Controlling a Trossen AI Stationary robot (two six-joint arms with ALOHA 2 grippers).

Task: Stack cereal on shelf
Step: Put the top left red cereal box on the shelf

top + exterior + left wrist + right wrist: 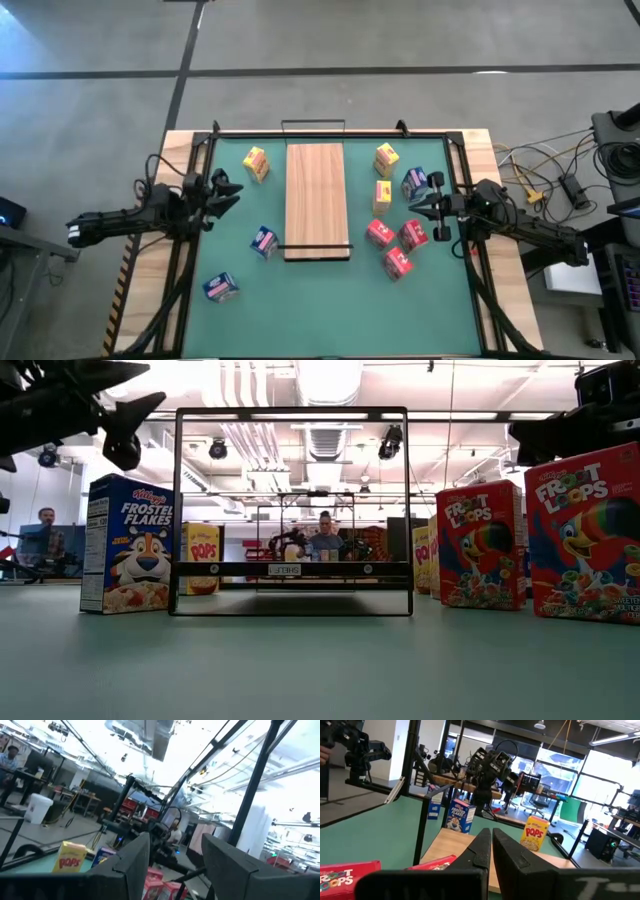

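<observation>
Nine small cereal boxes lie scattered on the green mat (330,310) around the shelf (316,200), a long light-wood board with thin black wire frames at its ends, lying bare at the mat's centre. On the shelf's right-arm side stand two yellow boxes (387,158) (382,196), one beside the board's far end and one just beside its long edge, with a blue box (414,182) just beyond them; three red boxes (379,233) (413,235) (398,264) cluster near the board's near corner on that side. On the left-arm side, a yellow box (256,163) sits near the shelf's far corner, a blue box (264,242) just beside its near wire frame, and another blue box (220,287) well apart, toward the mat's front. The left gripper (228,192) hovers above the mat's edge, well apart from the shelf, its fingers (135,862) parted with nothing between them. The right gripper (418,207) hangs on the opposite side, pointing toward the shelf near the blue and red boxes, its fingers (481,851) pressed together and empty. In the low view the shelf's wire frame (291,510) stands square between a Frosted Flakes box (130,545) and Froot Loops boxes (480,545), with a person (325,538) seated in the room beyond the table.
</observation>
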